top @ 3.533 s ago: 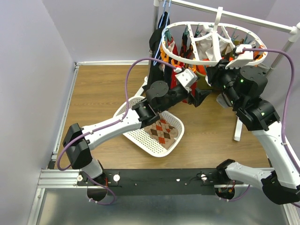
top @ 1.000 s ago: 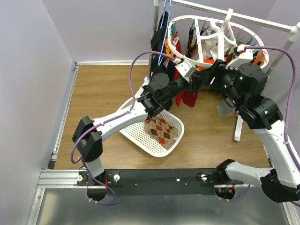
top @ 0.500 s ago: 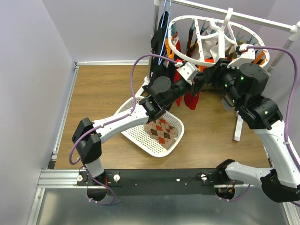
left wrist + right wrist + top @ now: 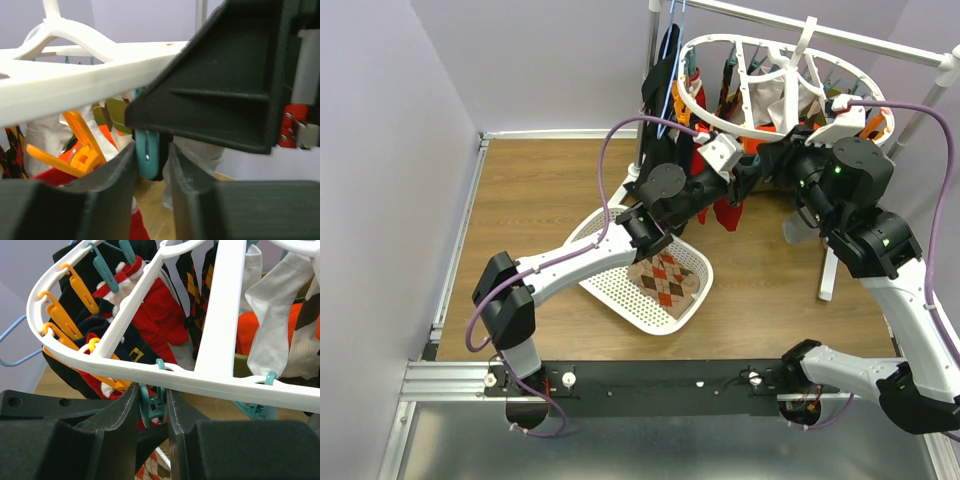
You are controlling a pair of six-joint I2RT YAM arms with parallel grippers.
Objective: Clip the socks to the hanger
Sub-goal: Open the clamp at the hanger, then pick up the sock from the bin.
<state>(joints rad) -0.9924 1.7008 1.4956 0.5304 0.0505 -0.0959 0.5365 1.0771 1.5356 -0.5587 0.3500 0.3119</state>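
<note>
The hanger (image 4: 222,315) carries red, navy and argyle socks (image 4: 160,315) clipped under its rim. The basket (image 4: 612,288) sits below and to the left of the hanger, with one argyle sock (image 4: 665,280) lying in it. Under the hanger's near rim, my left gripper (image 4: 150,156) and my right gripper (image 4: 152,396) are each closed narrowly on a teal clip (image 4: 150,410); I cannot tell whether both hold the same clip.

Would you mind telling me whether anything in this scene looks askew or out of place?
The hanger looks tilted rather than level. Its near-left rim dips low where the jaws of the right gripper pinch a teal clip. One argyle sock lies loose in the laundry basket.
</note>
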